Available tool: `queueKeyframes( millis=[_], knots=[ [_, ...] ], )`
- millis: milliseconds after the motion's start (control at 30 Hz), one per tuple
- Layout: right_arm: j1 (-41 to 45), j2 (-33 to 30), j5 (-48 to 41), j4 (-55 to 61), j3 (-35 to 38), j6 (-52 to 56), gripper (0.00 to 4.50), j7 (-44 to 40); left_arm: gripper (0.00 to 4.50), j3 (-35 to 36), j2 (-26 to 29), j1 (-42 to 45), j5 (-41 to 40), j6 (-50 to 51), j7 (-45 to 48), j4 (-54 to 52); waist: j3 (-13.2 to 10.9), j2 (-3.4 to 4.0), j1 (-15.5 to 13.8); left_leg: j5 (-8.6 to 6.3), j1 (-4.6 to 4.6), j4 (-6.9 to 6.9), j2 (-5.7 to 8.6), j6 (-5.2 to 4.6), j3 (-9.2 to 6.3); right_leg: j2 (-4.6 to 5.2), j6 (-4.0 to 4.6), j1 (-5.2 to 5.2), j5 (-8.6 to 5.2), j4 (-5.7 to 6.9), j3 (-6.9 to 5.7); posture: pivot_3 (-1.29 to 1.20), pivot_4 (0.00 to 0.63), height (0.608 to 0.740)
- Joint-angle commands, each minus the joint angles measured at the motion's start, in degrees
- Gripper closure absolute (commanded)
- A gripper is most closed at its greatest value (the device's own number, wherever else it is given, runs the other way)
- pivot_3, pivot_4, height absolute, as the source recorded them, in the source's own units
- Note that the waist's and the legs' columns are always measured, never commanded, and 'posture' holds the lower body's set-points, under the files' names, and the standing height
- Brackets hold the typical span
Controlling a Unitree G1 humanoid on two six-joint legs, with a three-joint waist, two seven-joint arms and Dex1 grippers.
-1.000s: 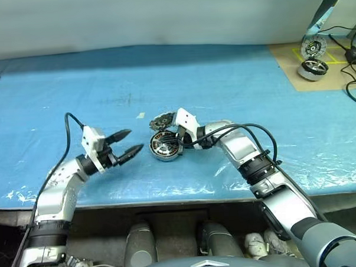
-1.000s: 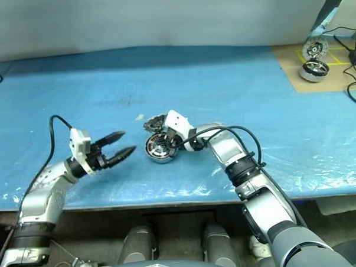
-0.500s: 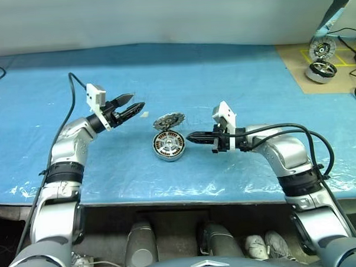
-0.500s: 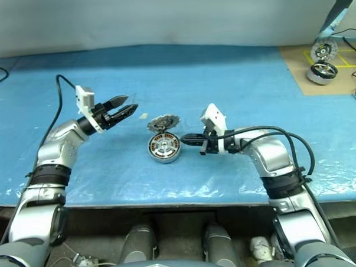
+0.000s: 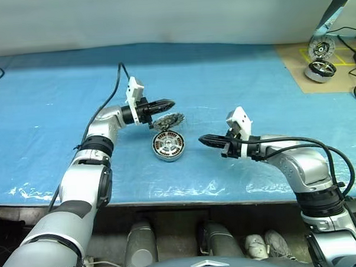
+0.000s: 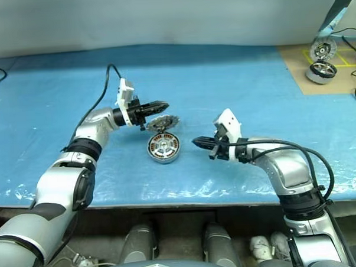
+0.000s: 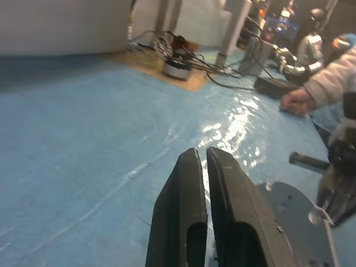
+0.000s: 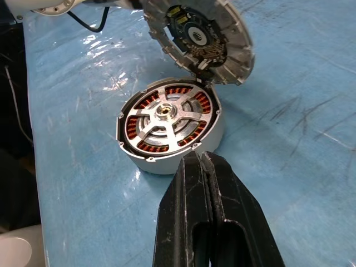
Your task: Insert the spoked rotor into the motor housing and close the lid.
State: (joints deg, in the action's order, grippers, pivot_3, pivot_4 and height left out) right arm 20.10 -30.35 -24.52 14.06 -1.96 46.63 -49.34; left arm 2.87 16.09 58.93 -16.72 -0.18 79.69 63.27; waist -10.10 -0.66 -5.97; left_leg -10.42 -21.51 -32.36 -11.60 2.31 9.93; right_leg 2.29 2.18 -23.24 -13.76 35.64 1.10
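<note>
Now rotor seated in housing, lid propped open at its far rim. Left gripper shut, empty, above lid; right gripper shut, empty, beside housing. Risk: off-centre push jams lid or skids housing.

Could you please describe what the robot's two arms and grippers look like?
Both arms are silver-grey metal segments with black joint bands. A black cable loops along each. The left gripper and right gripper each have two black, tapered fingers, with a small white box-shaped mount behind them at the wrist.
</note>
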Motion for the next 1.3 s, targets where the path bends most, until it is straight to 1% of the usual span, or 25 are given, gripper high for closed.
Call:
queueKeyframes(
  millis=[33, 133, 333, 500, 567, 667, 800, 833, 900, 967, 1033, 1067, 1133, 1267, 1300],
  knots=[
    [-1.01, -1.16, -1.98, 3.12, 2.52, 0.42, 4.50, 1.12, 4.27, -2.62, 1.52, 0.87, 2.64, 0.78, 7.43, -0.62, 0.00, 0.00, -0.09, 0.00, 0.00, 0.00, 0.00, 0.00, 0.00, 0.00, 0.00, 0.00, 0.00, 0.00, 0.00, 0.00, 0.150, 0.740],
    [-1.57, -1.79, -2.48, 3.62, 3.02, 0.65, 4.50, 1.65, 4.27, -4.67, 2.39, 0.04, 4.93, 0.02, 11.04, -0.83, 0.00, 0.00, -0.09, 0.00, 0.00, -0.01, -0.01, 0.00, 0.00, 0.01, 0.00, 0.00, 0.00, 0.00, -0.01, 0.00, 0.150, 0.740],
    [-1.58, -2.53, -2.77, 3.35, 3.41, 0.57, 4.50, 2.67, 4.27, -8.81, 2.97, -3.37, 9.02, -4.99, 12.81, -1.88, 0.00, 0.00, -0.15, 0.00, -0.01, 0.03, -0.06, 0.00, 0.00, 0.04, 0.00, 0.01, 0.00, -0.03, -0.02, 0.00, 0.150, 0.740],
    [-1.18, -2.95, -2.34, 2.44, 3.02, 0.21, 4.50, 3.61, 4.27, -13.39, 3.85, -6.82, 14.88, -14.62, 12.27, -0.94, 0.01, 0.02, -0.32, 0.00, 0.02, 0.03, -0.11, 0.00, -0.01, 0.07, 0.01, 0.06, 0.00, -0.05, -0.07, 0.00, 0.150, 0.740],
    [-0.89, -3.02, -2.24, 2.30, 2.83, 0.07, 4.50, 3.90, 4.27, -13.77, 4.00, -7.28, 15.45, -16.40, 12.46, -0.85, 0.02, 0.04, -0.32, 0.00, 0.20, 0.04, -0.14, 0.00, -0.02, 0.09, 0.03, 0.23, -0.02, -0.05, -0.08, 0.00, 0.150, 0.740],
    [-0.65, -2.99, -2.72, 2.78, 2.59, -0.13, 4.50, 3.53, 4.27, -12.99, 4.14, -6.92, 12.98, -15.12, 12.67, -1.87, 0.02, 0.05, -0.32, -0.01, 0.38, 0.06, -0.14, -0.01, -0.01, 0.13, 0.23, 0.43, -0.15, -0.14, -0.07, 0.00, 0.150, 0.740],
    [0.56, -2.59, -3.12, 3.79, 1.88, -1.03, 4.50, 2.87, 4.27, -7.70, 4.53, -5.55, 4.62, -6.30, 12.81, -8.27, 0.00, 0.05, -0.30, 0.00, 0.32, 0.04, -0.12, -0.01, 0.02, 0.19, 0.24, 0.38, -0.15, -0.15, -0.06, 0.00, 0.150, 0.740],
    [1.43, -2.28, -3.20, 4.00, 1.40, -1.70, 4.32, 2.46, 4.29, -6.57, 5.46, -6.32, 1.01, -1.48, 12.81, -12.88, -0.01, 0.04, -0.19, 0.00, 0.26, 0.04, -0.13, -0.01, 0.03, 0.19, 0.24, 0.32, -0.15, -0.15, -0.05, 0.00, 0.150, 0.740],
    [2.71, -1.74, -3.50, 4.18, 0.78, -2.44, 3.91, 2.08, 4.29, -5.09, 7.00, -8.18, -3.71, 6.13, 12.81, -20.48, -0.01, 0.04, 0.05, 0.00, 0.07, 0.04, -0.15, -0.01, 0.03, 0.16, 0.24, 0.10, -0.15, -0.10, -0.06, 0.00, 0.150, 0.740],
    [4.32, -0.59, -3.99, 3.85, 0.16, -2.56, 3.24, 2.12, 4.29, -3.16, 8.85, -12.10, -7.15, 13.22, 11.82, -29.69, 0.00, 0.05, 0.27, 0.00, 0.00, 0.07, -0.14, 0.00, 0.03, 0.09, 0.08, -0.03, -0.05, 0.01, -0.06, 0.00, 0.150, 0.740],
    [6.85, 1.70, -3.76, 2.02, -1.46, -3.64, 2.53, 1.99, 4.29, -0.56, 11.34, -20.21, -10.80, 19.13, 8.49, -41.61, 0.04, 0.13, 1.17, 0.00, 0.00, 0.16, -0.15, 0.01, 0.03, 0.04, 0.11, -0.08, -0.07, -0.03, -0.07, 0.00, 0.150, 0.740],
    [7.60, 2.45, -3.34, 1.30, -2.06, -4.14, 2.16, 1.99, 4.29, 0.12, 12.15, -23.07, -11.86, 20.88, 7.12, -45.69, 0.03, 0.18, 1.34, -0.02, 0.03, 0.24, -0.16, 0.04, 0.05, 0.00, 0.14, -0.10, -0.09, -0.05, -0.04, 0.00, 0.150, 0.740],
    [8.99, 3.52, -0.32, -1.22, -5.61, -7.70, 1.46, 0.74, 4.29, 1.22, 13.78, -30.55, -12.73, 23.31, 3.86, -52.88, 0.02, 0.20, 1.67, -0.04, -0.08, 0.30, -0.16, 0.07, 0.05, -0.06, 0.20, -0.19, -0.16, -0.08, -0.16, 0.00, 0.150, 0.740],
    [11.37, 4.92, 3.74, -6.06, -12.12, -13.48, 0.04, -3.02, 4.29, 4.18, 15.21, -41.74, -14.30, 25.67, -3.00, -62.62, -0.04, 0.18, 1.58, -0.05, -0.25, 0.24, -0.23, 0.07, 0.00, -0.04, 0.25, -0.22, -0.20, -0.14, -0.39, 0.00, 0.150, 0.740],
    [12.16, 5.31, 5.00, -7.68, -13.70, -14.99, 0.01, -3.89, 4.29, 5.11, 15.29, -43.92, -14.67, 25.70, -4.62, -64.50, -0.05, 0.17, 1.59, -0.05, -0.28, 0.24, -0.23, 0.07, -0.01, 0.02, 0.31, -0.22, -0.23, -0.14, -0.43, 0.00, 0.150, 0.740]
  ],
)
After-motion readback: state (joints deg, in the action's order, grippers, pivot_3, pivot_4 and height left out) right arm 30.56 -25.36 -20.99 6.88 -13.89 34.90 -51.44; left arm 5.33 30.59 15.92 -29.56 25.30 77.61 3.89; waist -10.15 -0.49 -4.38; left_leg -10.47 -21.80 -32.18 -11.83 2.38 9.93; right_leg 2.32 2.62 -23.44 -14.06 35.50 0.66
